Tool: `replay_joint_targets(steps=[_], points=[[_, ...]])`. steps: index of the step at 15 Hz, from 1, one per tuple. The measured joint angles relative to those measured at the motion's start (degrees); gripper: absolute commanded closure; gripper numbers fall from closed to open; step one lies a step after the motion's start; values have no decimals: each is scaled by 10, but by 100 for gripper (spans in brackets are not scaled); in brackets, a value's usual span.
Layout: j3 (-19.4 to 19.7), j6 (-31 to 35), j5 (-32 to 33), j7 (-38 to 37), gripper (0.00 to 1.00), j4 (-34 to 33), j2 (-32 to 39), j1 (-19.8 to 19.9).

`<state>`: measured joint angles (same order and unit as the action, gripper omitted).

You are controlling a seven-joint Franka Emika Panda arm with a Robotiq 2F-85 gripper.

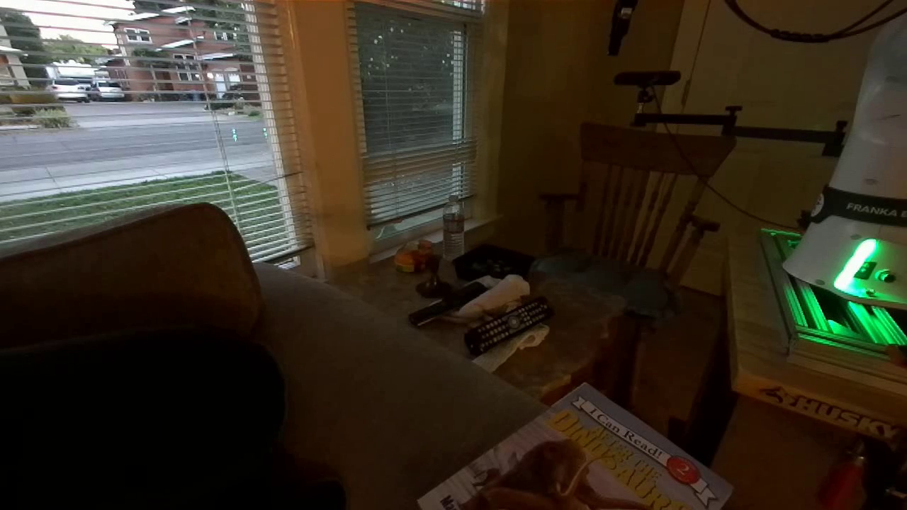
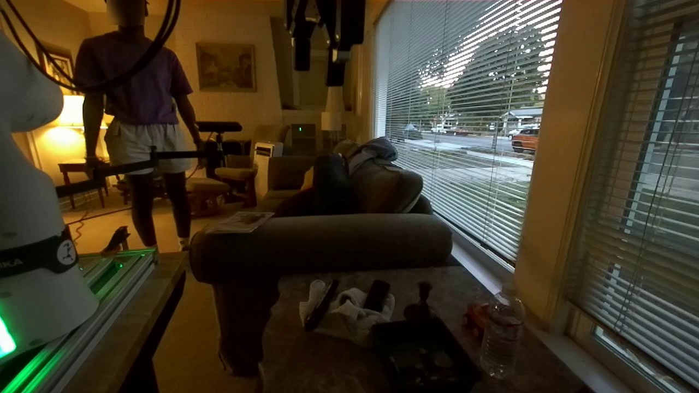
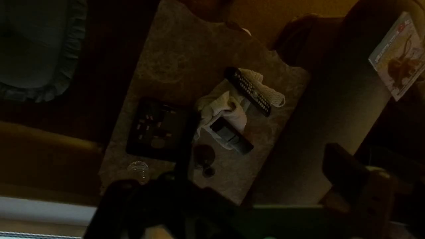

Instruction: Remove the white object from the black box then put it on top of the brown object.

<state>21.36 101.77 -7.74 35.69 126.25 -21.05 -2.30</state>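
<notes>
The black box (image 3: 177, 127) sits on the side table, also in both exterior views (image 1: 489, 258) (image 2: 382, 355). Several small items lie in it, among them a pale round piece (image 3: 157, 142); dim light hides whether it is the white object. A dark brown object (image 3: 204, 154) with a round base and a narrower knob stands beside the box; it also shows in both exterior views (image 1: 432, 283) (image 2: 419, 309). My gripper (image 3: 262, 132) is open and empty, high above the table. It hangs at the top edge of both exterior views (image 1: 620, 32) (image 2: 319, 57).
A white cloth (image 3: 229, 109) with a remote (image 3: 249, 91) and a dark handset (image 3: 231, 136) lies near the box. A water bottle (image 2: 502, 335) and an orange item (image 2: 476, 317) stand beside it. The sofa arm (image 2: 322, 240) bears a book (image 2: 240, 222). A chair (image 1: 631, 205) adjoins.
</notes>
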Motion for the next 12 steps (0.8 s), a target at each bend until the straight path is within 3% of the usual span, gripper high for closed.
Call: replay_joint_targets(steps=[5,12], points=[[-10,20,-8,-14,0,1,6,12],[-59,245,-20,-130,0,30,136,41]])
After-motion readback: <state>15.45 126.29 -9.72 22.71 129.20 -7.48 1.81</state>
